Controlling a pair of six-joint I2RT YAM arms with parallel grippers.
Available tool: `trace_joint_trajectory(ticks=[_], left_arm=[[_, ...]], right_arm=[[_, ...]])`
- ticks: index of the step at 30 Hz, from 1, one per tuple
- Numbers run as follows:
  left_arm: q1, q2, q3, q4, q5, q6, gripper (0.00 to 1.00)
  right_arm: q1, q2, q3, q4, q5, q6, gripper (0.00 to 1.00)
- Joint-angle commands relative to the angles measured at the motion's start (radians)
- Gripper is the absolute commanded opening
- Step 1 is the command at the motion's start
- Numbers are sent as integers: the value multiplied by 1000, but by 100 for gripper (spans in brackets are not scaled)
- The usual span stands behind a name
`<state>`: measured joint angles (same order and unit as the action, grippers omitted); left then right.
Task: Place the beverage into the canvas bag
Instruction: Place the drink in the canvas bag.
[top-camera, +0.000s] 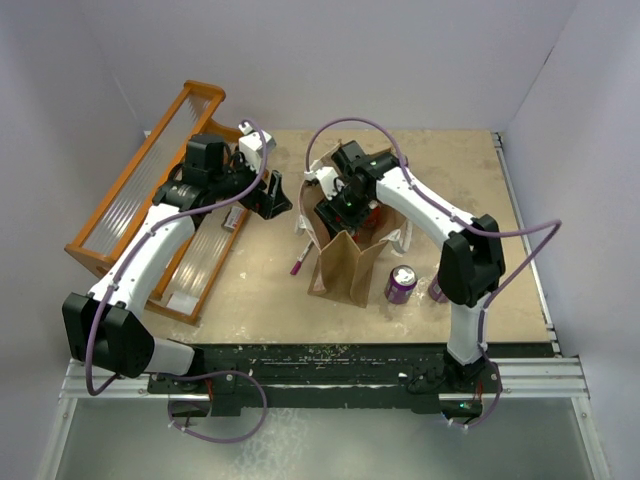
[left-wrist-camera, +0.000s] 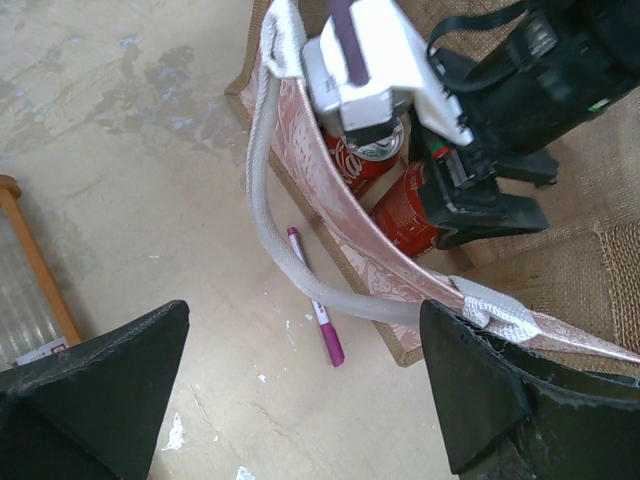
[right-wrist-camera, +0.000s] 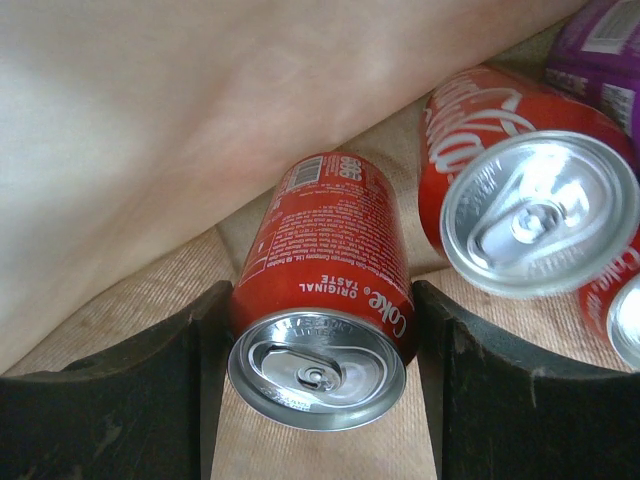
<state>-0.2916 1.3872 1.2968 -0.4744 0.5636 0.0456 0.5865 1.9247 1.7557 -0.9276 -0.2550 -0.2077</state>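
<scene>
The canvas bag (top-camera: 345, 265) stands mid-table, and my right gripper (top-camera: 345, 205) reaches down into its open top. Inside the bag, my right gripper (right-wrist-camera: 320, 335) is shut on a red Coke can (right-wrist-camera: 325, 270), one finger against each side, the can's top facing the camera. A second red can (right-wrist-camera: 520, 190) and a purple can (right-wrist-camera: 600, 50) lie on the bag's floor beside it. My left gripper (left-wrist-camera: 305, 370) is wide open and holds nothing. It hangs over the table by the bag's left side, its right finger next to the white loop handle (left-wrist-camera: 265, 200).
A purple can (top-camera: 401, 284) stands on the table right of the bag, another (top-camera: 438, 290) is half hidden behind my right arm. A magenta pen (top-camera: 297, 262) lies left of the bag. The orange slatted rack (top-camera: 150, 170) fills the far left.
</scene>
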Motion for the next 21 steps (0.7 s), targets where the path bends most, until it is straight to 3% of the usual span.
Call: trace_joint_trajectory(ticks=[1, 8, 21], left_arm=[[26, -36, 2, 46, 2, -5, 99], [39, -27, 2, 59, 5, -15, 99], [42, -5, 20, 60, 8, 1, 99]], right_arm=[[11, 26, 69, 29, -3, 59, 0], [18, 71, 110, 19, 31, 92, 0], [22, 88, 111, 77, 22, 146, 9]])
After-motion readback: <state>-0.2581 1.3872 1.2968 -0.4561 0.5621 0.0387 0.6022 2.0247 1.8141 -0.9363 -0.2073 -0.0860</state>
